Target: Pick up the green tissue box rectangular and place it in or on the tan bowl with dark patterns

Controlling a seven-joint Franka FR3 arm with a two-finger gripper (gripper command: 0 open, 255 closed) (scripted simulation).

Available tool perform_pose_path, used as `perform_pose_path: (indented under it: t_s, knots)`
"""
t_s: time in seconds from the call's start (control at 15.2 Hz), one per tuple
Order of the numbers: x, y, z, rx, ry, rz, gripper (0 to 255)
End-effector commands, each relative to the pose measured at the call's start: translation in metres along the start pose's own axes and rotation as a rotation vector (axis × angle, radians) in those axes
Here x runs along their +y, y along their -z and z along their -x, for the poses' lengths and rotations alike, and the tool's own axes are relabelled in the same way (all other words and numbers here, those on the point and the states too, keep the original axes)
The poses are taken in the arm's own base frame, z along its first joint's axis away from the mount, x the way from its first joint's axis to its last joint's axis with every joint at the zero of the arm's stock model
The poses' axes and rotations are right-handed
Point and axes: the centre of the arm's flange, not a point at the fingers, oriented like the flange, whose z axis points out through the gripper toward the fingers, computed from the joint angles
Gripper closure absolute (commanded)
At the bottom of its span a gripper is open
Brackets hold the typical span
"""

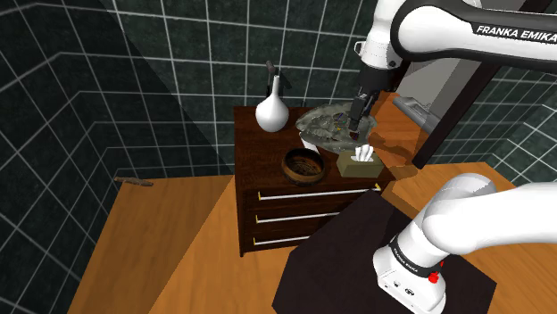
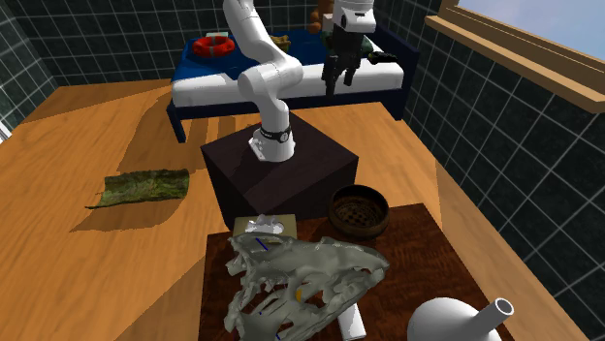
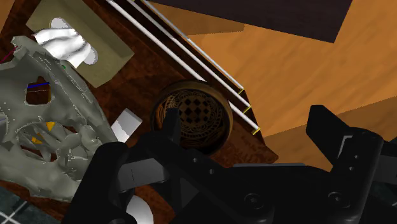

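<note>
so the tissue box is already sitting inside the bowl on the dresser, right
No. The tissue box sits on the dresser beside the bowl, apart from it, not inside it. The shoulder view shows this.

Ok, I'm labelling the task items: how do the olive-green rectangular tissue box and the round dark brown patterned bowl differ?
The olive-green tissue box is rectangular; the dark brown bowl is round. The box has white tissue sticking out on top; the bowl is open and empty, lattice pattern inside. Both stand on the dark wooden dresser, apart.
</note>
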Motion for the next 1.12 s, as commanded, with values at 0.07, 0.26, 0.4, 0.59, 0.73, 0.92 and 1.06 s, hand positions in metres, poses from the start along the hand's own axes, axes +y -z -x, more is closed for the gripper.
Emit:
perform_pose_path:
  t_s: [0.07, 0.26, 0.4, 0.59, 0.73, 0.92, 1.06]
  knots:
    - [0.015, -0.005, 0.004, 0.007, 0.015, -0.020, 0]
    - [0.059, -0.024, 0.015, 0.029, 0.062, -0.080, 0]
    - [0.088, -0.037, 0.020, 0.043, 0.092, -0.119, 0]
    - [0.130, -0.060, 0.027, 0.065, 0.138, -0.179, 0]
    - [0.158, -0.077, 0.030, 0.079, 0.169, -0.219, 0]
    - [0.198, -0.104, 0.033, 0.100, 0.215, -0.279, 0]
    - [0.224, -0.124, 0.033, 0.115, 0.246, -0.318, 0]
